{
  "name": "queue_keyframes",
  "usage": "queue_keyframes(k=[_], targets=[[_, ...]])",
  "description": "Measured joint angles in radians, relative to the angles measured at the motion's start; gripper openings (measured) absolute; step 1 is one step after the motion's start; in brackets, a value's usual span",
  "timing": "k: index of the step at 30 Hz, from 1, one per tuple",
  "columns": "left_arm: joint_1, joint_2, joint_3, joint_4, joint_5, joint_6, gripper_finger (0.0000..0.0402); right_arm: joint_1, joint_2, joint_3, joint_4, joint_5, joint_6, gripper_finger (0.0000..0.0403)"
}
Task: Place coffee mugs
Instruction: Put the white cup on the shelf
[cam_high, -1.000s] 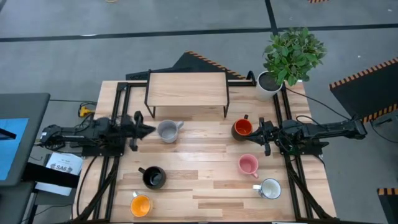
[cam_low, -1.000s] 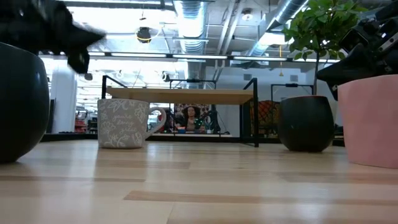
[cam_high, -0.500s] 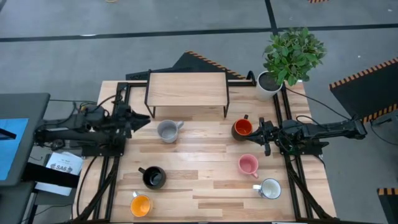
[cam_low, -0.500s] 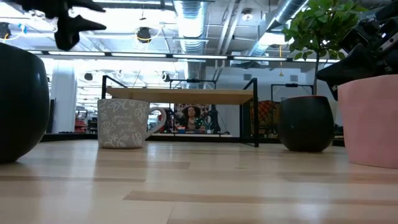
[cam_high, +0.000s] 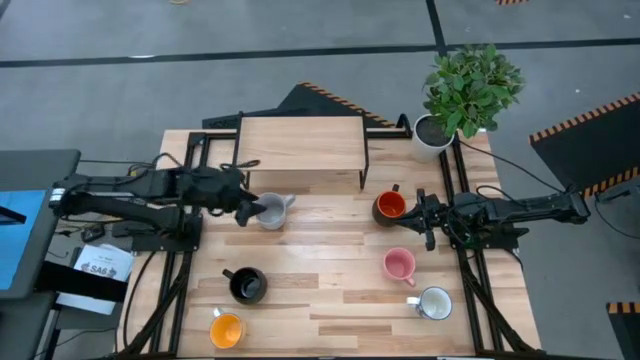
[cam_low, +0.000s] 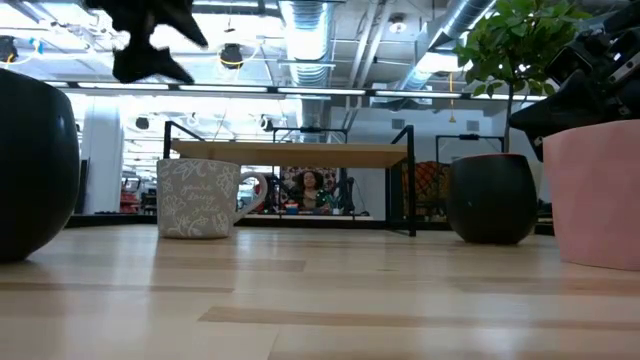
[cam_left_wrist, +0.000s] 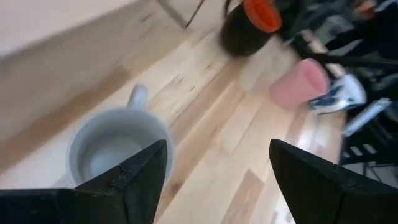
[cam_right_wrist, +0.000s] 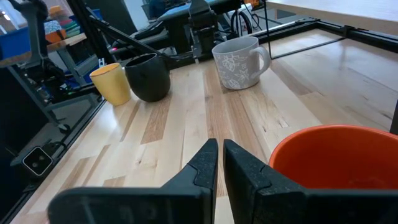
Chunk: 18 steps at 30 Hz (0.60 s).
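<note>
Grey mug (cam_high: 268, 211) sits before the wooden shelf (cam_high: 301, 145) | left gripper (cam_high: 243, 207) hovers over it, fingers spread, apparently approaching to grasp | next: descend, straddle rim, close | right gripper (cam_high: 421, 215) waits pressed together beside red-orange mug (cam_high: 389, 206).

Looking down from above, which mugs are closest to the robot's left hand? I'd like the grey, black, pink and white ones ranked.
From the left hand, in the high view:
1. Grey mug: right beside the hand, in front of the small wooden shelf.
2. Black mug: left side, nearer the table's front edge.
3. Pink mug: right half of the table.
4. White mug: front right corner, farthest.
</note>
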Motion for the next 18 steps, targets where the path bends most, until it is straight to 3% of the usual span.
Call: queue_keyframes(k=[6,11,18], targets=[[0.063,0.092,0.0,-0.086,0.122,-0.252,0.0268,0.0,0.0,0.0,0.0,0.0,0.0,0.0054],[0.094,0.18,-0.001,-0.202,0.109,-0.319,0.0268,0.0,0.0,0.0,0.0,0.0,0.0,0.0054],[0.097,0.304,-0.001,-0.209,0.041,-0.405,0.0268,0.0,0.0,0.0,0.0,0.0,0.0,0.0054]])
